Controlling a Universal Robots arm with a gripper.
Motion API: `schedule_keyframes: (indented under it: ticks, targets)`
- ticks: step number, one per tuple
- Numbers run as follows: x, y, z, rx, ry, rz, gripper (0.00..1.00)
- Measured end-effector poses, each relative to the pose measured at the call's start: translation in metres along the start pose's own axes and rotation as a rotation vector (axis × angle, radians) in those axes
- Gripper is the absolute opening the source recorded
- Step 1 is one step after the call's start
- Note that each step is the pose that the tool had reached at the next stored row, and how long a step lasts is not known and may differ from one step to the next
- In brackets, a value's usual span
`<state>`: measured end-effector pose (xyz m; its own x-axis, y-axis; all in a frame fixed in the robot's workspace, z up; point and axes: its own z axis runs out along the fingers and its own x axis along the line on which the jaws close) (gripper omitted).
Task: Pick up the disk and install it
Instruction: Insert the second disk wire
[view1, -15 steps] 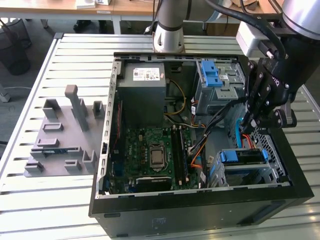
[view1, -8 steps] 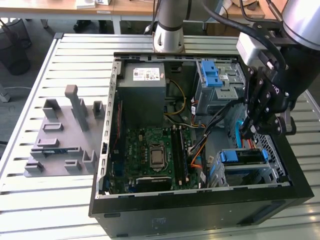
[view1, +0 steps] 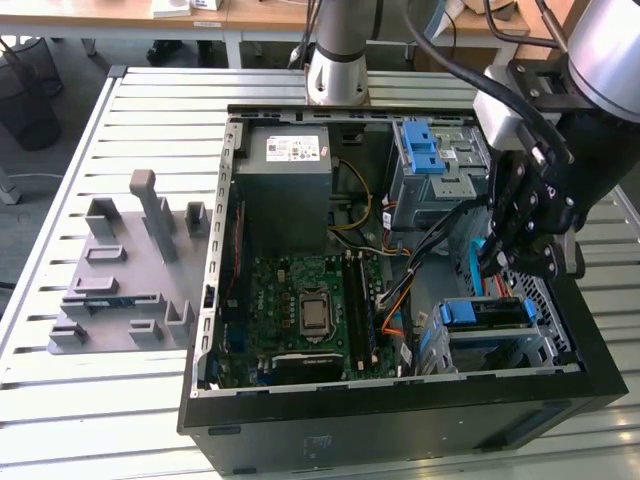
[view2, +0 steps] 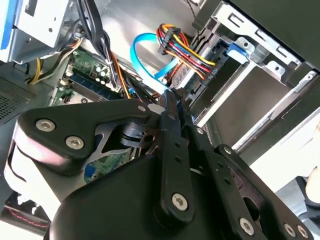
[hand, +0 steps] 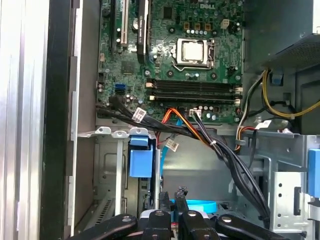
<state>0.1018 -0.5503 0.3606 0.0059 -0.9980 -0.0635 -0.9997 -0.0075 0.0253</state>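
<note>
In the exterior view my gripper (view1: 492, 268) hangs inside the open computer case (view1: 210, 300), at its right side, just above the lower drive cage. A flat unit with a blue frame (view1: 485, 314) lies in that cage; it looks like the disk, though its label is hidden. In both wrist views the black fingers (view2: 172, 107) stand together with nothing between them, so the gripper (hand: 173, 196) is shut. Its tips are close to a curved light-blue data cable (view2: 142, 42) and a bundle of coloured power wires (view2: 187, 50).
The motherboard (view1: 305, 305) fills the case floor, with the grey power supply (view1: 285, 165) behind it. A second cage with a chunky blue latch (view1: 425, 150) stands at the back right. Black cable bundles (hand: 225, 150) cross the bay. A grey slotted fixture (view1: 120, 270) lies on the slatted table (view1: 60, 420).
</note>
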Motion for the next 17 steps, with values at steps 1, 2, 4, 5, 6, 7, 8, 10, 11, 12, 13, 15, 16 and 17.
schedule_keyframes:
  ticks: [1, 2, 4, 5, 6, 7, 8, 10, 11, 12, 13, 15, 16, 17]
  targets:
    - [0.0011, 0.0, 0.0012, 0.0, 0.0006, 0.0, 0.16]
    - [0.0028, 0.0, 0.0026, -0.0001, 0.001, 0.0, 0.16]
    - [0.0068, -0.0001, 0.0059, 0.0, 0.0008, 0.0, 0.16]
    - [0.0084, -0.0001, 0.0072, 0.0, 0.0009, 0.0, 0.16]
    - [0.0089, -0.0002, 0.0078, 0.0, 0.0007, 0.0, 0.16]
    - [0.009, -0.0002, 0.0079, 0.0001, 0.0007, 0.0, 0.16]
    - [0.009, -0.0002, 0.0079, 0.0, 0.0008, 0.0, 0.16]
    - [0.009, -0.0002, 0.0079, 0.0, 0.0009, 0.0, 0.16]
    - [0.009, -0.0002, 0.0079, 0.0, 0.001, 0.0, 0.16]
    - [0.0091, -0.0002, 0.0081, 0.0, 0.001, 0.0, 0.16]
    - [0.0097, -0.0001, 0.0085, 0.0, 0.0009, 0.0, 0.16]
    - [0.0128, -0.0002, 0.0103, 0.0, 0.0009, 0.001, 0.16]
    - [0.014, -0.0002, 0.012, 0.0, 0.0007, 0.001, 0.16]
    - [0.0146, -0.0003, 0.0137, 0.0, 0.0007, 0.001, 0.16]
